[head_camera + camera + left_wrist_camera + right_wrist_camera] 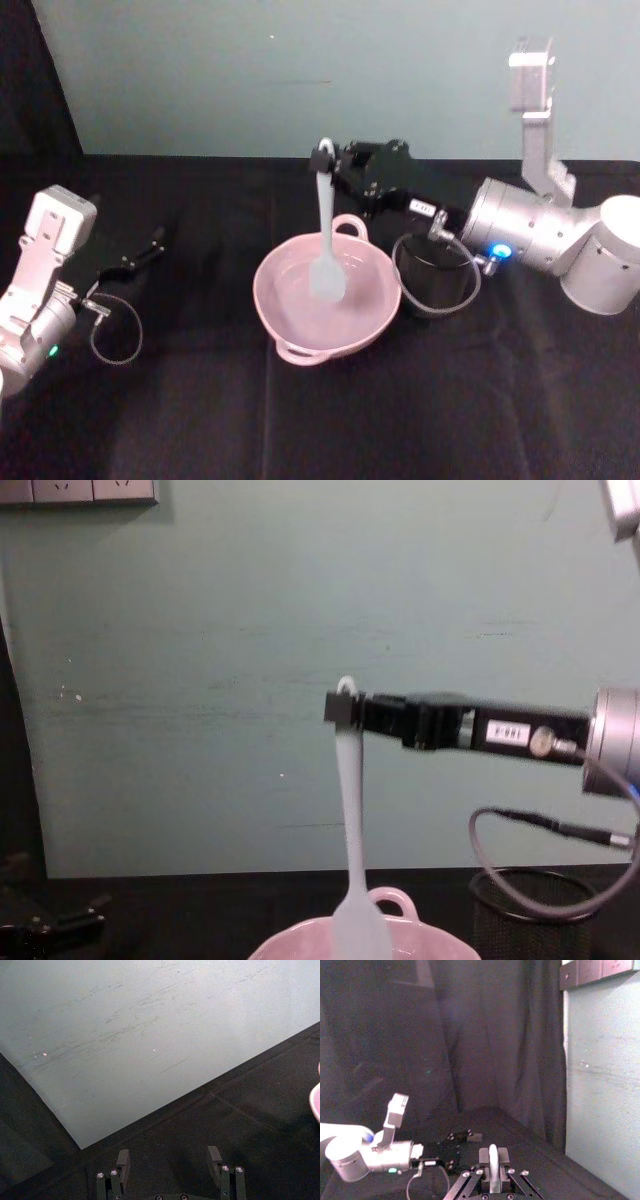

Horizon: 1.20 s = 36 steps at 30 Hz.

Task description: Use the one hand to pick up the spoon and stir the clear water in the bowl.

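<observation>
right end effector [325,160] clamped on spoon [326,240] handle top, spoon hanging near upright, head in clear water [295,285] of bowl [290,328], left end effector [169,1157] held still above desk [450,400], fingers apart

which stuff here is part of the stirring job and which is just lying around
Job: right hand shut on the spoon; pink bowl; water in it.
Lying about: black mesh cup; left hand, open, held still above the table.
</observation>
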Each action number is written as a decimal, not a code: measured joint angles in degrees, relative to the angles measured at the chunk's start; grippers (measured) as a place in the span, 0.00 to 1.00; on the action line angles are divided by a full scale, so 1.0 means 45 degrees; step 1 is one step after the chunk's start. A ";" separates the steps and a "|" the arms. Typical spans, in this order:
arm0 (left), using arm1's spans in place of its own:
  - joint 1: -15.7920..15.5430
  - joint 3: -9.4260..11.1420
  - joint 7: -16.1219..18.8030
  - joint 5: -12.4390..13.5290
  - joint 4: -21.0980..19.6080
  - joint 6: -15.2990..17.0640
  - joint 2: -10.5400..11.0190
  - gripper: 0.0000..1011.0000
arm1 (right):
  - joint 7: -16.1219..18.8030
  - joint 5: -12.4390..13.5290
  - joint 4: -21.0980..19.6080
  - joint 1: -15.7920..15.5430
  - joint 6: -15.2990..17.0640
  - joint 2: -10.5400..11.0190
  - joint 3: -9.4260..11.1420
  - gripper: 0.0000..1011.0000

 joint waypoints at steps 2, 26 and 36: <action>0.0000 0.0000 0.0000 -0.0001 0.0000 -0.0001 0.0000 1.00 | 0.0141 -0.0116 0.0179 -0.0055 -0.0195 -0.0074 -0.0092 0.11; 0.0000 0.0000 0.0000 0.0000 0.0000 -0.0001 0.0000 1.00 | 0.1101 -0.0841 0.3531 0.1188 -0.0943 -0.1935 -0.0574 0.11; 0.0000 0.0000 0.0001 0.0000 0.0000 0.0000 0.0000 1.00 | 0.1174 -0.1072 0.4685 0.1755 -0.1169 -0.2201 -0.0167 0.11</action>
